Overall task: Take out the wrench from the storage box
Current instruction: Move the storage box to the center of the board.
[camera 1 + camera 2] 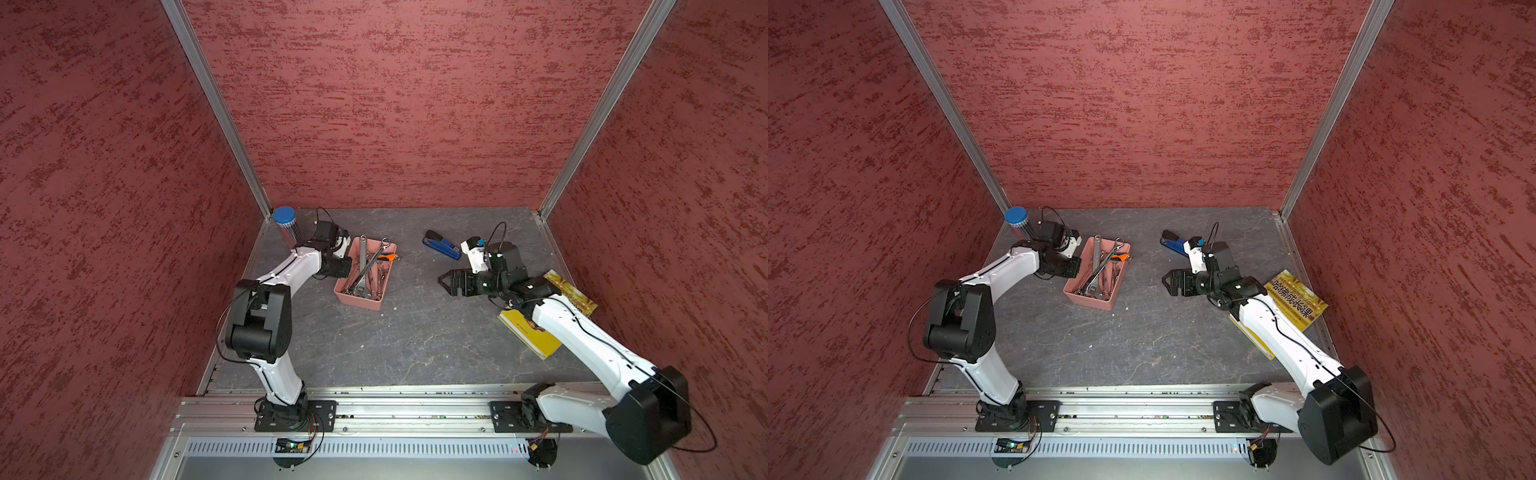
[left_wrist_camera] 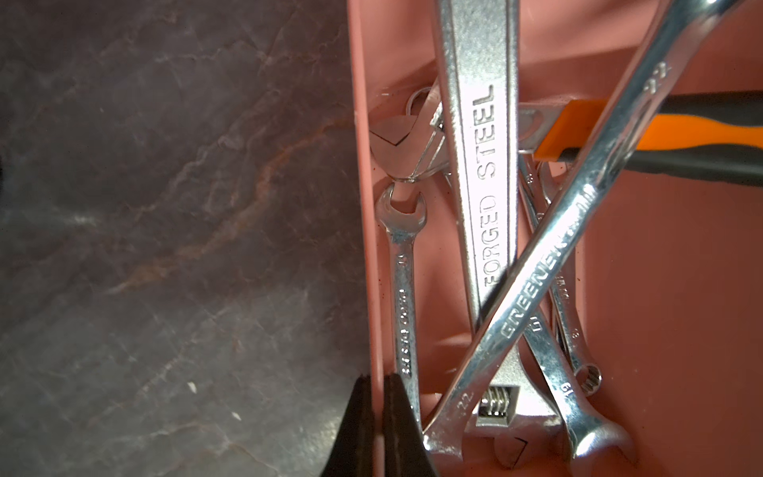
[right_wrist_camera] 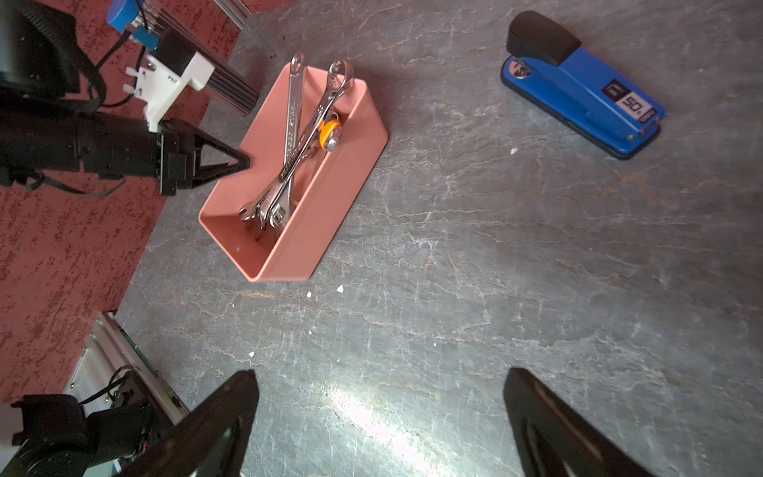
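Left gripper [image 2: 375, 384] clamped on storage box [image 2: 363, 165] wall; wrenches [image 2: 483, 186] lie just beside it, inside. Right gripper [image 3: 380, 373] apart, well off. Risk: the smooth wall slips and the box tips.

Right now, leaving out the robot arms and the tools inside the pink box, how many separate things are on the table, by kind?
storage box: 1
stapler: 1
book: 1
blue-capped canister: 1
Total: 4
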`<state>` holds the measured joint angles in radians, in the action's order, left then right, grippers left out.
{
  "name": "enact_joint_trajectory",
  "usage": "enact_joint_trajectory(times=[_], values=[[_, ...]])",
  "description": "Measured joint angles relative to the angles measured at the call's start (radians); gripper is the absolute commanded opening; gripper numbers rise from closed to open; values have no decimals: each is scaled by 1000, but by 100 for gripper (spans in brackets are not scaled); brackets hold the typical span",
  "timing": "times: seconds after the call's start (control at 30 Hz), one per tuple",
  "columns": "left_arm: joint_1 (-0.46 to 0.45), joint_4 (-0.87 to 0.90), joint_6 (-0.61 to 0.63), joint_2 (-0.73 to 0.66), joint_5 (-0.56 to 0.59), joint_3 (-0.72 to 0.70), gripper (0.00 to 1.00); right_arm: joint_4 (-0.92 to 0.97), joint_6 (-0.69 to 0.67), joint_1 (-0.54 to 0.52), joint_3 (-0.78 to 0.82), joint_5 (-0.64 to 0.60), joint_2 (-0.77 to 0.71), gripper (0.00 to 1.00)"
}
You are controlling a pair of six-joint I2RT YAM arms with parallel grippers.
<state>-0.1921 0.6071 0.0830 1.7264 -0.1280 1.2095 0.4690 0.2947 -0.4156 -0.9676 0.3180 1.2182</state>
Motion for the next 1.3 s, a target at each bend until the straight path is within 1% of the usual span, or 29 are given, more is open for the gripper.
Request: enact_joint_trajectory(times=[0.17, 0.27, 0.4, 0.57, 0.63, 0.77, 0.97, 1.13, 1.3], values=[[-136, -48, -160, -79, 26, -103, 0, 32, 4, 0, -46, -35, 26, 98], [-216, -63, -250, -106, 39, -134, 0, 47, 5, 0, -51, -51, 27, 99], [-316, -77, -390, -119, 92, -151, 0, 72, 11, 0, -51, -69, 27, 98], [-440, -106, -568, -124, 206, -166, 0, 99, 29, 0, -53, -85, 27, 98], [-483, -109, -633, -122, 233, -167, 0, 109, 33, 0, -53, -95, 27, 98], [-550, -129, -724, -112, 280, -168, 0, 129, 39, 0, -53, -112, 26, 98], [-600, -153, -789, -95, 321, -161, 0, 149, 43, 0, -53, -121, 21, 98], [-590, -155, -800, -98, 320, -166, 0, 150, 49, 0, -53, -121, 19, 98], [-567, -179, -784, -122, 290, -195, 0, 149, 71, 0, -53, -120, 19, 98]])
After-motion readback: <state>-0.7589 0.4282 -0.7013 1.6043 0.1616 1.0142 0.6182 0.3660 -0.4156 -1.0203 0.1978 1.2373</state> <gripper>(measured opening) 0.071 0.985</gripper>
